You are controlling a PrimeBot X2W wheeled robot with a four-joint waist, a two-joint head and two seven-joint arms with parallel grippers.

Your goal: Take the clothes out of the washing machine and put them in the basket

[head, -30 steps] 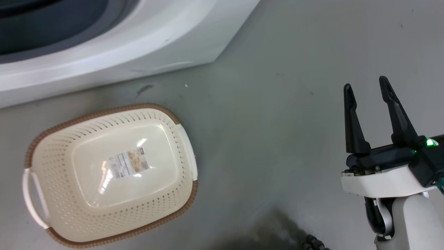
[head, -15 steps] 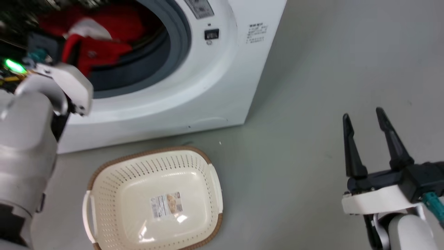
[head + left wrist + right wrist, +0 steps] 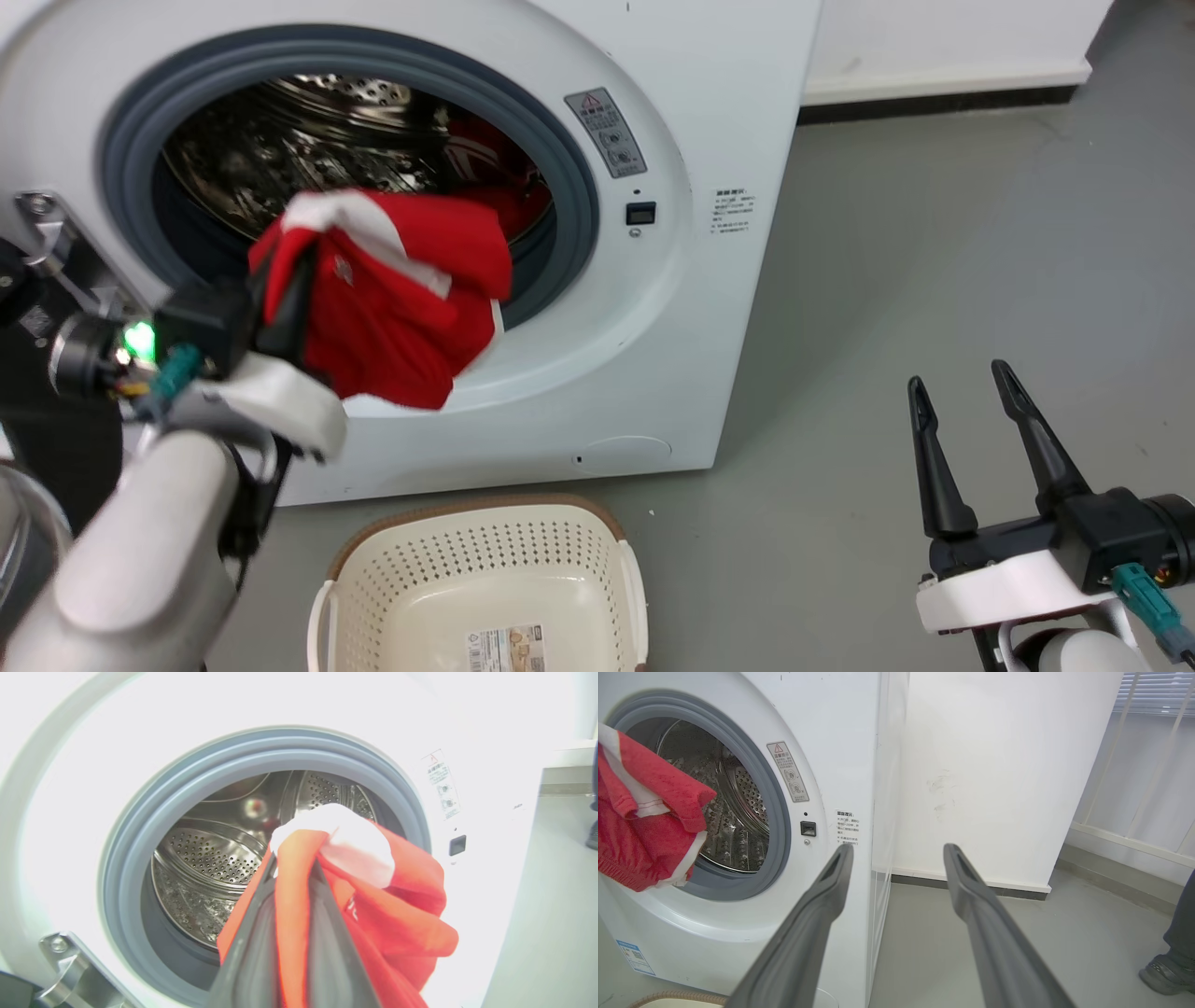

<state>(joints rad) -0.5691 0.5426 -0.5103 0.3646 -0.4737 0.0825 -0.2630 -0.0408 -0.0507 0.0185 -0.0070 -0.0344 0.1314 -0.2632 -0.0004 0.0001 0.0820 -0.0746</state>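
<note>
The washing machine (image 3: 719, 112) casing is smooth, glossy white, with a matt grey rubbery door seal (image 3: 345, 45) and a bright perforated steel drum (image 3: 271, 159). The garment (image 3: 401, 317) is soft red cloth with white panels. The basket (image 3: 467, 546) is smooth cream plastic with perforated walls; the floor (image 3: 934, 261) is matt grey.

Left pincer (image 3: 301, 271) grips red garment (image 3: 401, 308) at washing machine (image 3: 672, 355) mouth; basket (image 3: 467, 506) below.

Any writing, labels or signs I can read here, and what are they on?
No words can be quoted.
Grey sticker on the washing machine: red warning triangle, text too small.
Printed notice beside it: too small.
Blue sticker low on the machine: blurred.
Label in the basket: print unreadable.
Red garment: small mark, blurred.
</note>
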